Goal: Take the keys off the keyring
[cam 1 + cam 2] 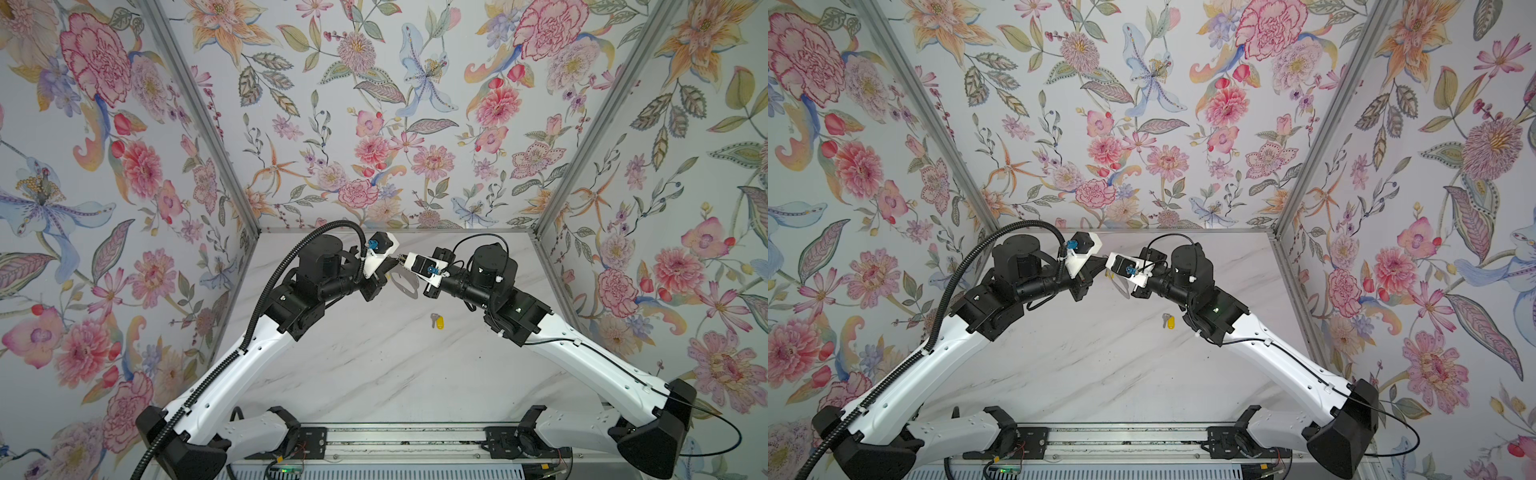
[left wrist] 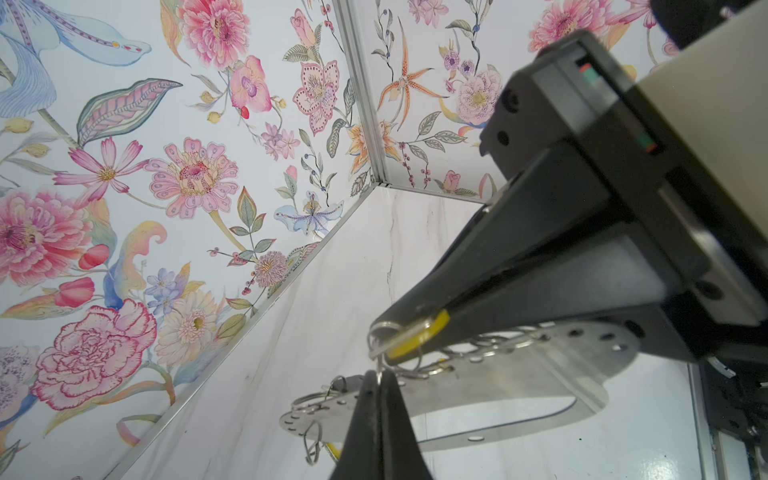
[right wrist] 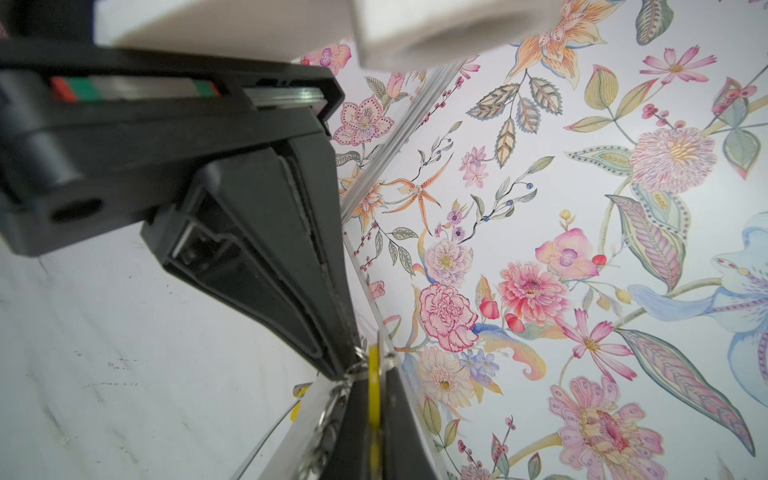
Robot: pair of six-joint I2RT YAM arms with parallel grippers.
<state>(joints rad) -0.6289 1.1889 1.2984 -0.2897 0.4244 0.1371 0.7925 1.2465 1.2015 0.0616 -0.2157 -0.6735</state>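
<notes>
Left end effector (image 2: pixel 379 375): catch indistinct

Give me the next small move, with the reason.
Probably ease the left tool away from the right tool, working the key off. Right is shut on that yellow-tagged key; left looks shut on the small ring tying it to the keyring. A loose key already lies apart from them.

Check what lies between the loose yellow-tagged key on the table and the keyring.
Nothing: in both top views only bare marble table separates the loose key from the keyring.
</notes>
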